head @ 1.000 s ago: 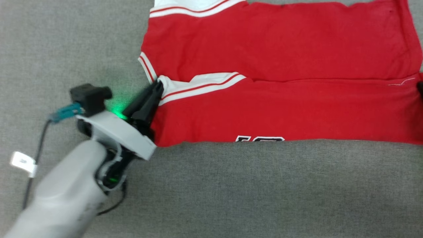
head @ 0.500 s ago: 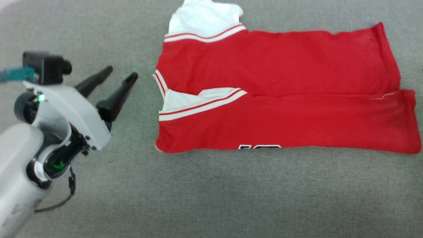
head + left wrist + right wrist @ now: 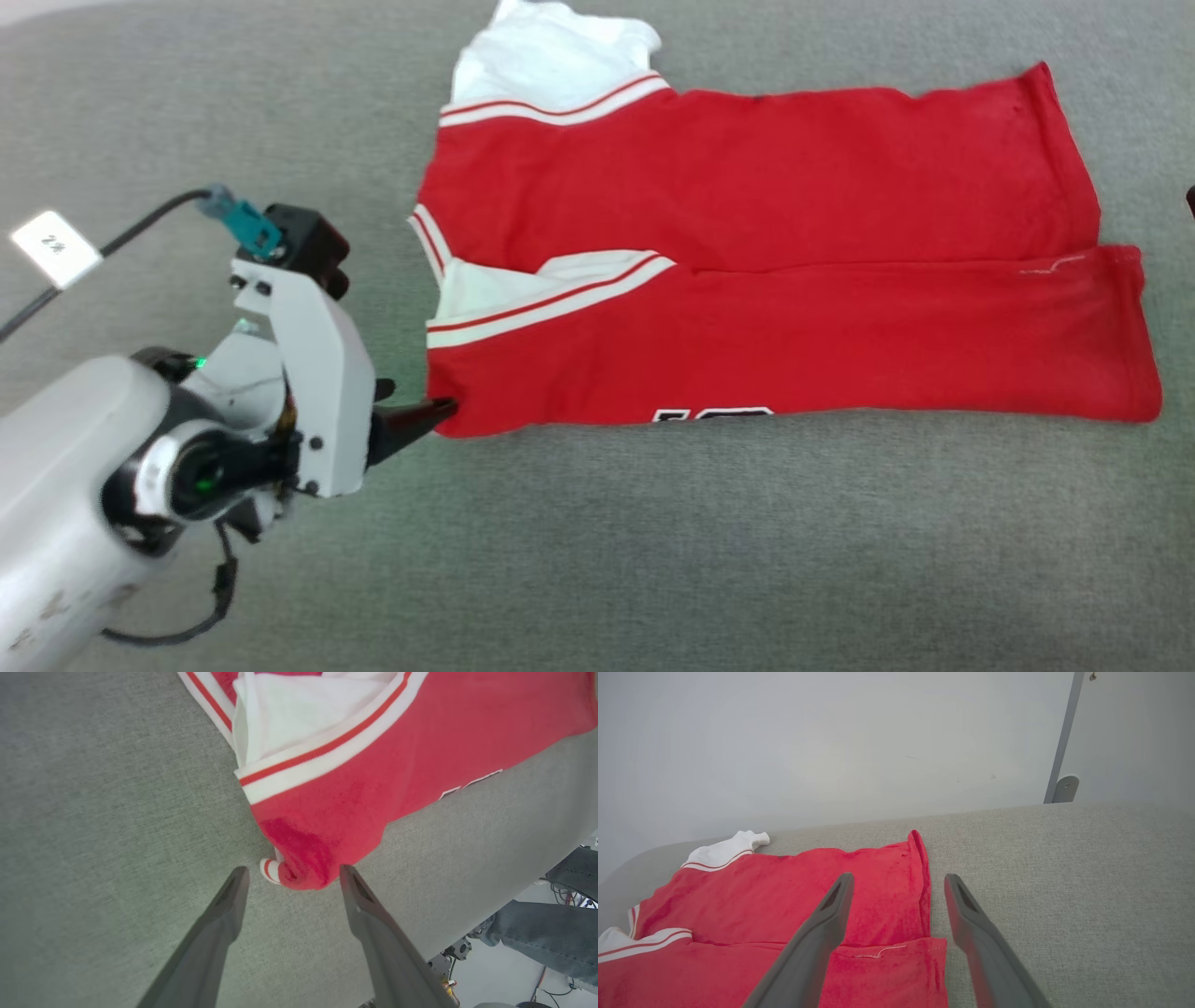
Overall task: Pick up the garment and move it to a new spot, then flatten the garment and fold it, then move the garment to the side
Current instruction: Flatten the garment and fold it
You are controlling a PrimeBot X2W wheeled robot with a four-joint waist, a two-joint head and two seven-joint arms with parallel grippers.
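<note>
Garment [image 3: 766, 233] lies folded once; we just released it, left gripper [image 3: 293, 870] and right gripper [image 3: 899, 876] both wide, ready for the next fold.

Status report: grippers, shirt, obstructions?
Left gripper open, fingers straddling shirt corner. Right gripper open, near the hem. Shirt folded lengthwise, flat. Nothing blocking.

The garment [image 3: 747, 224] is soft, matt knit cloth; the cover [image 3: 653, 560] beneath is coarse, rough grey woven fabric.
</note>
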